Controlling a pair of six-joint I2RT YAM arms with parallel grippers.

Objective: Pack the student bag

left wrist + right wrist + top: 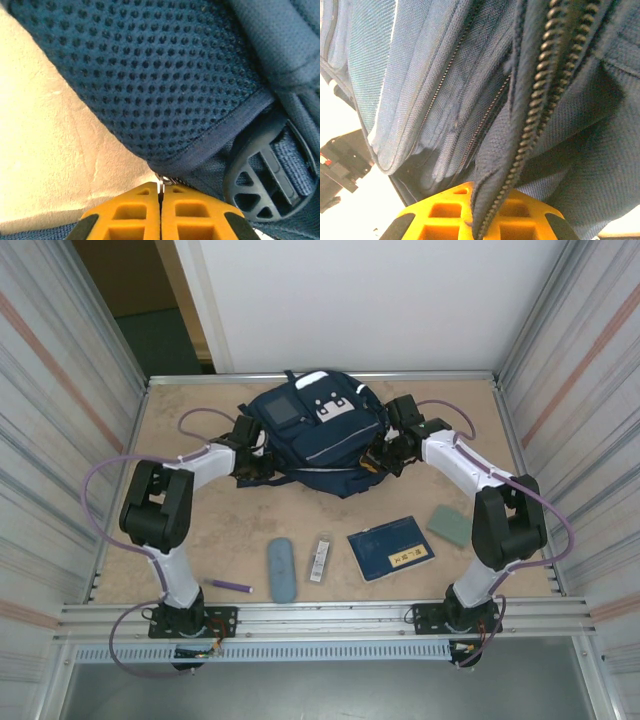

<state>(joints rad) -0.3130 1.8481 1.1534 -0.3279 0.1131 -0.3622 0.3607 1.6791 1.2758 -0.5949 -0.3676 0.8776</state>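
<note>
I see bag (315, 435) at 12 o'clock; left claw (161, 192) pinches its zip pull (161, 181) at 9, right claw (472, 195) clamps zipper edge (540, 100) at 3.

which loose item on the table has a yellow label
The flat blue booklet, between the clear packet and the green block; the others show no yellow.

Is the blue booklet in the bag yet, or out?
Out: the blue booklet lies flat on the table, on the near side of the student bag, apart from it.
</note>
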